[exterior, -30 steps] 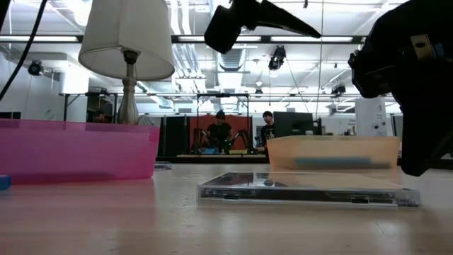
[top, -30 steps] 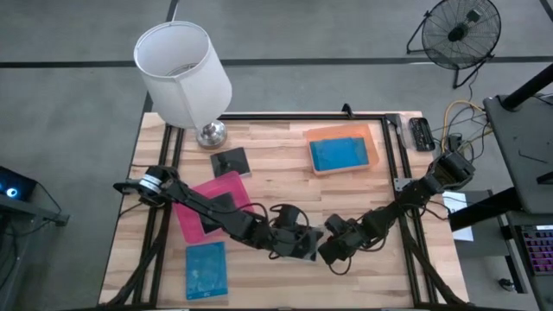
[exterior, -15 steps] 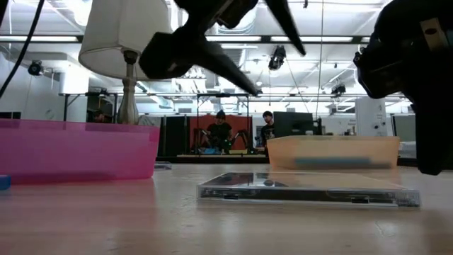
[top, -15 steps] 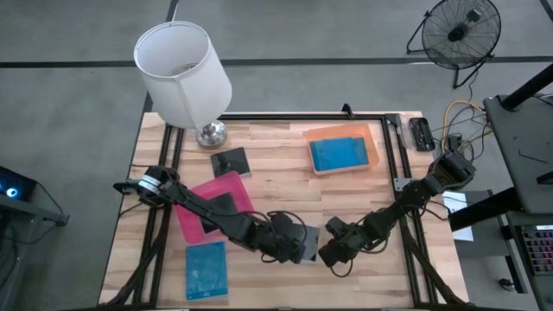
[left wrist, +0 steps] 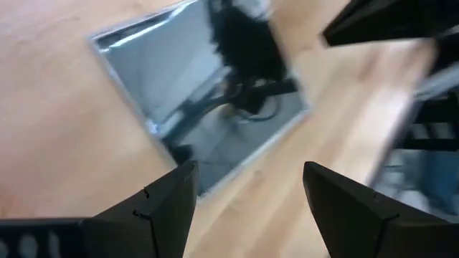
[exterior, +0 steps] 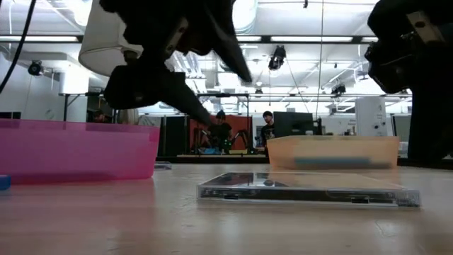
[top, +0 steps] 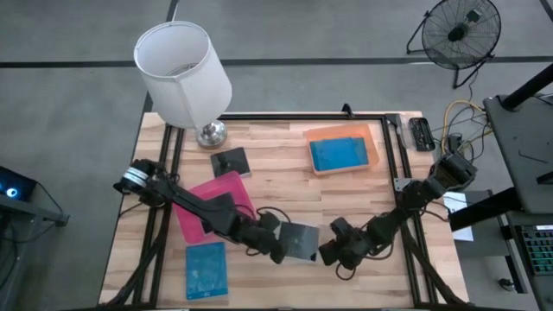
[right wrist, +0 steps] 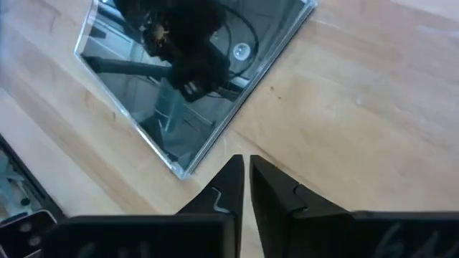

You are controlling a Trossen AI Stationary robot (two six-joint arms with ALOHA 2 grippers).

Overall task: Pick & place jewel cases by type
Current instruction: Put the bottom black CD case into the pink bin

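The wooden table [top: 276, 164] carries, from largest to smallest: a white-shaded lamp [top: 183, 65] at its 11 o'clock corner; a pink tray [top: 192, 220] at 8 o'clock holding a dark jewel case [top: 216, 207]; an orange tray [top: 370, 138] at 2 o'clock holding a blue jewel case [top: 337, 154]; a loose blue case [top: 206, 269] at 7 o'clock, close to the near edge; a dark case by the lamp [top: 230, 161] at 11 o'clock; and a dark grey case [top: 298, 241] lying flat at 6 o'clock, bare wood open all around it toward 12 and 3 o'clock.

The left gripper [top: 275, 246] hangs just at the 9 o'clock edge of that grey case, raised off the wood as the low view shows, its fingers [left wrist: 168, 208] spread wide and holding nothing; the case [left wrist: 201, 100] lies ahead of them.

The right gripper [top: 330, 252] sits just off the case's 3 o'clock edge, its fingers [right wrist: 229, 190] drawn narrow, almost touching, gripping nothing; a corner of the case [right wrist: 193, 79] lies just beyond their tips.
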